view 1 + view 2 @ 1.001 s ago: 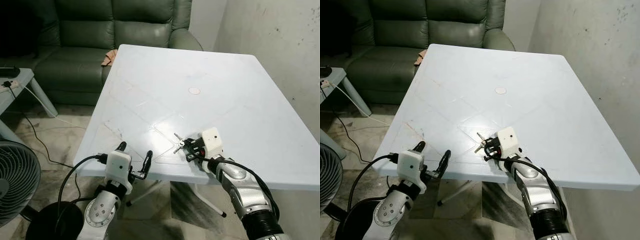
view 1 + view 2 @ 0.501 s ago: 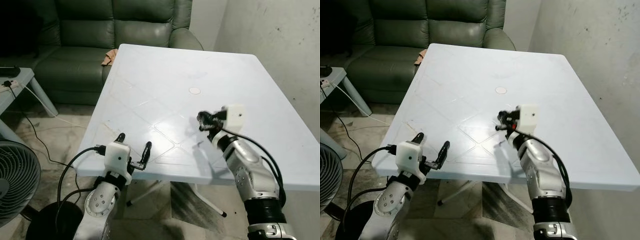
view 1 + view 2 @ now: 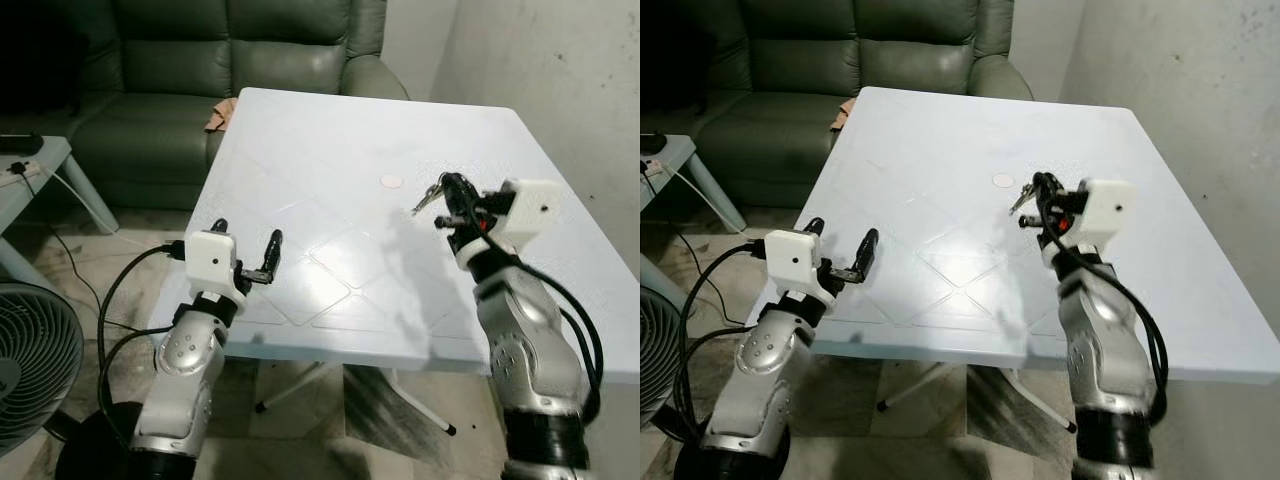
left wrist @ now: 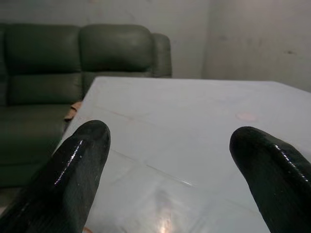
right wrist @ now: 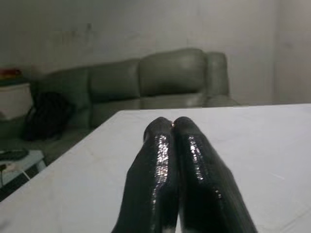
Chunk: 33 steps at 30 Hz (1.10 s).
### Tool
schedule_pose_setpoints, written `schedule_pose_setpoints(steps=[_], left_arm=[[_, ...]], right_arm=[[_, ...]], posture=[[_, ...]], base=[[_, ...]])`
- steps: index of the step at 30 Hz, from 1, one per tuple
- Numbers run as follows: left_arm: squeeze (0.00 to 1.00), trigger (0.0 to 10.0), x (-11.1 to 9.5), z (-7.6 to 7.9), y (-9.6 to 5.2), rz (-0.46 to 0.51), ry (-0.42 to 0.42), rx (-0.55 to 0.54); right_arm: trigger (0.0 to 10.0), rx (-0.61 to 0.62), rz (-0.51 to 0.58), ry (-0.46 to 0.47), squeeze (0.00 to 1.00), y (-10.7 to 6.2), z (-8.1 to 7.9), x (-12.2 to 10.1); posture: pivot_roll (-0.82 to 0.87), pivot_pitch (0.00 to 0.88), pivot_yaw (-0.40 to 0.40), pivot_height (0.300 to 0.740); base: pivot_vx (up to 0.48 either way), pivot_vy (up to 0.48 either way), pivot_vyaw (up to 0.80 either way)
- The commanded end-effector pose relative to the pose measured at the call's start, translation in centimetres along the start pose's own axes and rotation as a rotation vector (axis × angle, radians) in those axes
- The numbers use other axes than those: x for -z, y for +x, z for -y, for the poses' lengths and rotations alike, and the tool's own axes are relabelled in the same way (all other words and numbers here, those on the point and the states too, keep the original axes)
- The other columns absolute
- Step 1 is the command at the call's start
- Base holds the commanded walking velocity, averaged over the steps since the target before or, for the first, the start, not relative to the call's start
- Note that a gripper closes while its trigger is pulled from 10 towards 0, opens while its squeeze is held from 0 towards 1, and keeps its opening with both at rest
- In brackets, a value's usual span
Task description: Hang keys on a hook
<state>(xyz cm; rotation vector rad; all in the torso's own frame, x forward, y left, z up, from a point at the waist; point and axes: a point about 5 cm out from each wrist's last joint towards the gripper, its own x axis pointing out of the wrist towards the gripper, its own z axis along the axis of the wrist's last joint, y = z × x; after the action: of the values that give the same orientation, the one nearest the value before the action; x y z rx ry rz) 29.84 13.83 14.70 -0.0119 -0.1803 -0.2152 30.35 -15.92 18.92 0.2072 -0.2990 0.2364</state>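
Note:
A small bunch of silver keys (image 3: 426,199) hangs in the air above the white table (image 3: 320,150), at its right middle. My right gripper (image 3: 450,200) is shut on the keys, held well above the tabletop. In the right wrist view its two black fingers (image 5: 160,160) are pressed together, with a small metal glint at their tips. My left gripper (image 3: 248,232) is open and holds nothing, raised over the table's front left edge. Its spread fingers (image 4: 77,165) frame the bare tabletop in the left wrist view.
A small round mark (image 3: 390,182) lies on the table just beyond the keys. A green sofa (image 3: 230,60) with an orange cloth (image 3: 215,113) stands behind the table. A fan (image 3: 30,360) and a side table (image 3: 30,165) with cables are at the left. A wall (image 3: 560,90) runs along the right.
My right gripper has lifted the keys off the table's front edge and carried them up and farther over the table. My left arm has risen a little.

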Motion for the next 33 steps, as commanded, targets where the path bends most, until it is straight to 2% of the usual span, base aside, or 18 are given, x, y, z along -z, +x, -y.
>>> schedule_pose_setpoints(steps=[1,3,8,9,11,15,22,33], left_arm=[[0.00,10.0,-0.8,-0.2,0.3,0.021,-0.014,-0.005],[0.00,10.0,-0.8,-0.4,0.4,0.019,-0.031,-0.016],[0.00,10.0,-0.9,-0.6,-0.1,0.042,0.008,-0.018],[0.00,10.0,-0.7,-0.6,-0.2,0.032,0.021,-0.016],[0.00,10.0,-0.1,-0.7,-0.5,-0.012,-0.014,-0.021],[0.00,10.0,0.7,-1.4,-0.6,-0.049,0.002,-0.056],[0.00,10.0,0.9,-2.3,-0.3,-0.055,-0.009,-0.087],[0.00,10.0,0.7,-2.8,0.4,-0.044,-0.004,-0.104]], right_arm=[[10.0,-0.022,0.054,-0.026,0.00,-0.3,-0.7,-0.9],[10.0,-0.007,0.064,-0.001,0.00,-0.8,-0.9,-0.8],[10.0,0.017,0.059,-0.016,0.00,-2.2,-1.5,0.1],[10.0,0.019,0.055,-0.025,0.00,-2.4,-1.5,0.4],[10.0,0.040,0.030,-0.065,0.00,-2.8,-1.4,1.0],[10.0,0.076,-0.016,-0.097,0.00,-3.3,-1.0,2.1],[10.0,0.086,-0.041,-0.098,0.00,-3.2,-0.6,2.6],[10.0,0.109,-0.066,-0.190,0.00,-2.4,-0.1,2.9]], posture=[[-0.01,0.000,-0.007,0.732],[-0.01,0.000,-0.006,0.732],[-0.01,0.000,-0.003,0.732],[-0.01,0.000,-0.003,0.732],[-0.01,0.000,-0.003,0.732],[-0.01,0.000,-0.005,0.732],[-0.01,0.000,-0.005,0.732],[-0.01,0.000,-0.001,0.732]], base=[[0.000,0.000,0.00],[0.000,0.000,0.00],[0.000,0.000,0.00],[0.000,0.000,0.00],[0.000,0.000,0.00],[0.000,0.000,0.00],[0.000,0.000,0.00],[0.000,0.000,0.00]])
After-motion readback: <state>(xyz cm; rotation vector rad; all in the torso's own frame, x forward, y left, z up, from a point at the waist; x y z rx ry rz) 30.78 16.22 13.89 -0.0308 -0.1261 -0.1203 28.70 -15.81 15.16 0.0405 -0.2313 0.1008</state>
